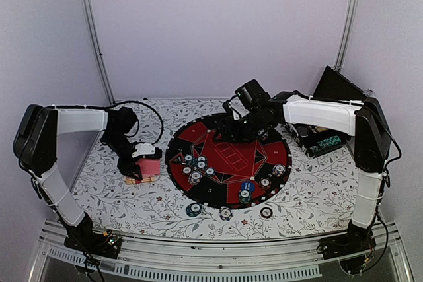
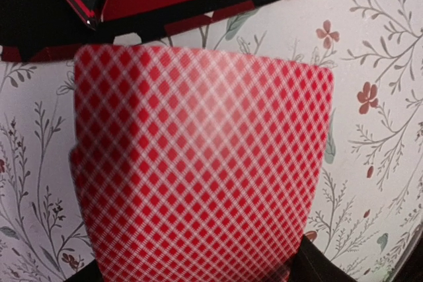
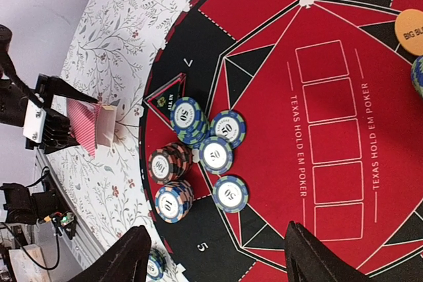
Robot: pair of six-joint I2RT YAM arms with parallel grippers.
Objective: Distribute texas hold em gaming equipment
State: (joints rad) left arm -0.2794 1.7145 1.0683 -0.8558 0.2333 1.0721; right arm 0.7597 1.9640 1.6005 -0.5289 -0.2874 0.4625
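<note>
Left hand [image 1: 147, 161] at 9 o'clock, off the mat [image 1: 231, 158], is clamped on a card [image 2: 198, 163] just above the deck [image 1: 140, 179] on the bench [image 1: 119, 197]. The card bows in the grip, and a second edge seems to show behind it.

Risk: two cards travel as one, or the bowed card springs out on release and lands askew.

Chips [image 1: 197, 166] are stacked at 8 o'clock on the mat.

Right hand [image 3: 217, 236] at 12 o'clock is spread apart, holding nothing — a low sweep could topple the stacks.
</note>
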